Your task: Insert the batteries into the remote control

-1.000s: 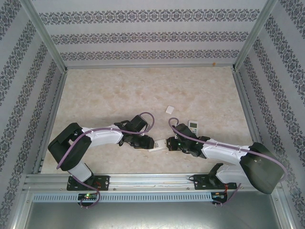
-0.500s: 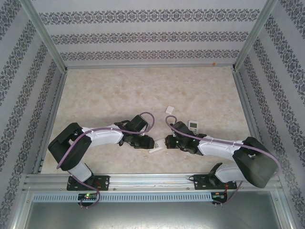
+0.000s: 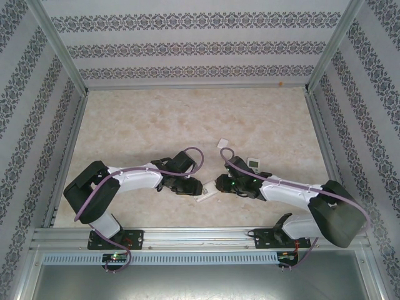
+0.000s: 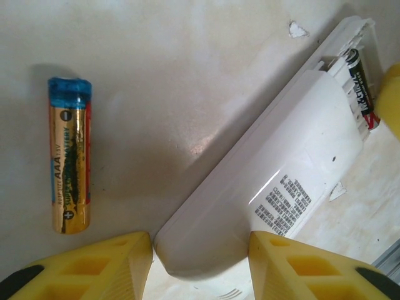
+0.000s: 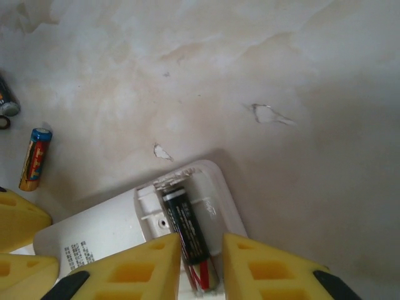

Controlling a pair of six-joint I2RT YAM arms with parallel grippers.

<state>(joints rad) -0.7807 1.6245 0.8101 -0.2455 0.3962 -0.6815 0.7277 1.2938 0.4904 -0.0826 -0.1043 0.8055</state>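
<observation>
Between the fingers of the right gripper (image 5: 202, 247): one black battery (image 5: 187, 231), red at its near end, lay crosswise in the open compartment of the white remote (image 5: 100, 234). The yellow fingers stood slightly apart and straddled the battery, with a sliver of gap on one side.

The remote lay face down on the table (image 5: 262, 75), label side up. Its compartment end pointed away from the left gripper (image 4: 200, 250). Its rounded opposite end was clamped between that gripper's two yellow fingers.

Item: one gold battery (image 4: 70, 156), blue-capped, loose on the table beyond and outside the left gripper's left finger, well apart from the remote.

Item: one dark battery (image 5: 6, 100), cut off by the frame edge, further out past the gold one.

Item: a second remote (image 3: 254, 164), beyond the right gripper, near it.
</observation>
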